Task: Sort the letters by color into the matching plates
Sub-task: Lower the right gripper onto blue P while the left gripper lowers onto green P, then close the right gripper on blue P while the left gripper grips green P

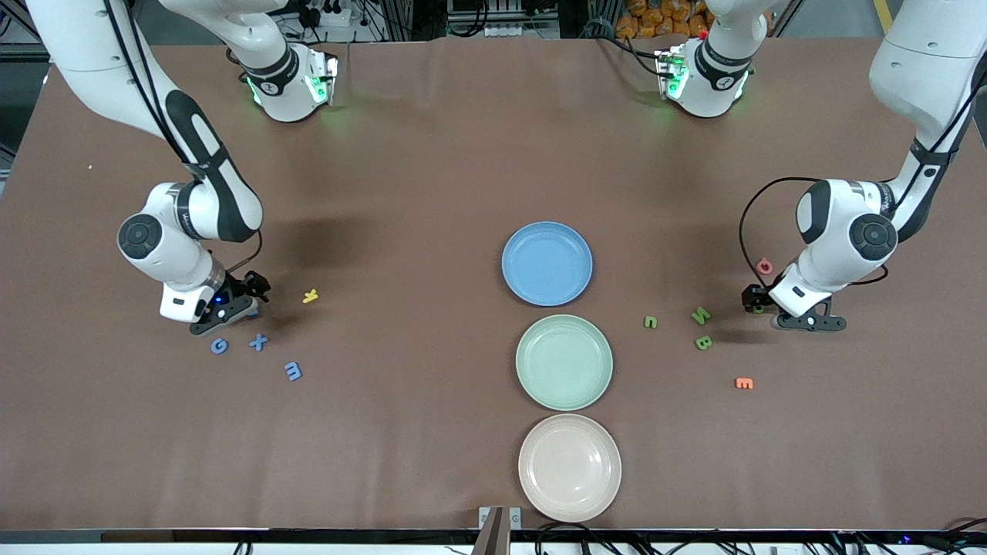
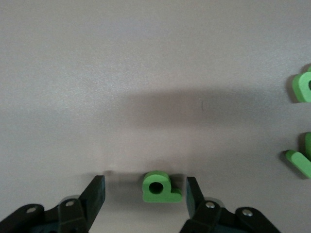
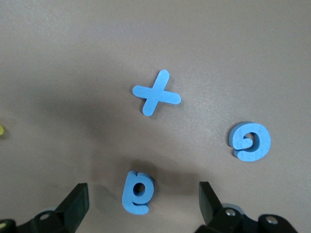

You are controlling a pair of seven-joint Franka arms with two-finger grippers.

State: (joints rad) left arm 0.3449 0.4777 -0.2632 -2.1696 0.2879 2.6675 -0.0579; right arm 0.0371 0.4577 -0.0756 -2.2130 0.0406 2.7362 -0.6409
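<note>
- Left gripper (image 2: 146,191) is down at the table with its jaws apart around a small green letter (image 2: 160,187), one finger nearly touching. An off-center squeeze could pop this chunky foam-looking piece sideways.
- Right gripper (image 3: 141,199) is spread wide around a blue letter (image 3: 137,192); same risk.
- Blue plate (image 1: 547,263) and green plate (image 1: 564,361), smooth and shallow, sit empty mid-table.

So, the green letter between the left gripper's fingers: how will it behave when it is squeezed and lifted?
The green letter looks thick and blocky, so probably stiff, not floppy. It is small, so likely light. It lies flat on the table, so it should not roll. The left gripper stands open around it; its uneven outline may make it twist slightly.
</note>
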